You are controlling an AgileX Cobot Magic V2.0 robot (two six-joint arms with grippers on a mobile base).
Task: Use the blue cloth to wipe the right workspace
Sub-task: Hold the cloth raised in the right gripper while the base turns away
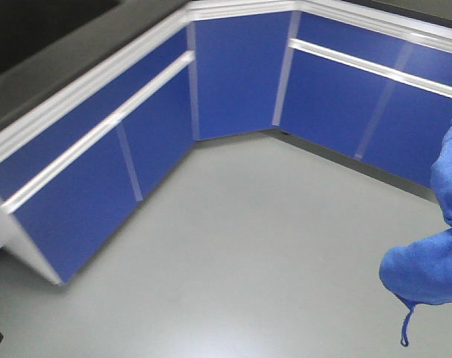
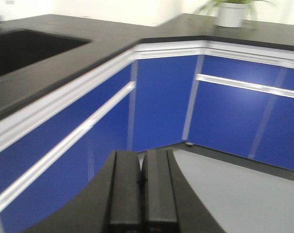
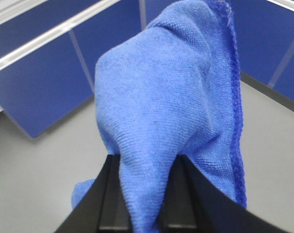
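Note:
The blue cloth (image 3: 166, 111) hangs bunched between the two black fingers of my right gripper (image 3: 147, 160), which is shut on it, in mid-air above a grey floor. In the front view the blue cloth (image 1: 431, 265) shows at the right edge, its thin loop dangling below. My left gripper (image 2: 141, 158) is shut with nothing between its fingers, held in front of blue cabinet doors. A black countertop (image 2: 253, 36) runs along the back right in the left wrist view; I cannot tell whether it is the right workspace, and no socket box shows.
Blue cabinet fronts (image 1: 241, 74) with white rails wrap around the corner above the grey floor (image 1: 233, 253). A black counter with a sink basin (image 2: 25, 48) lies to the left. A white plant pot (image 2: 232, 14) stands on the far counter.

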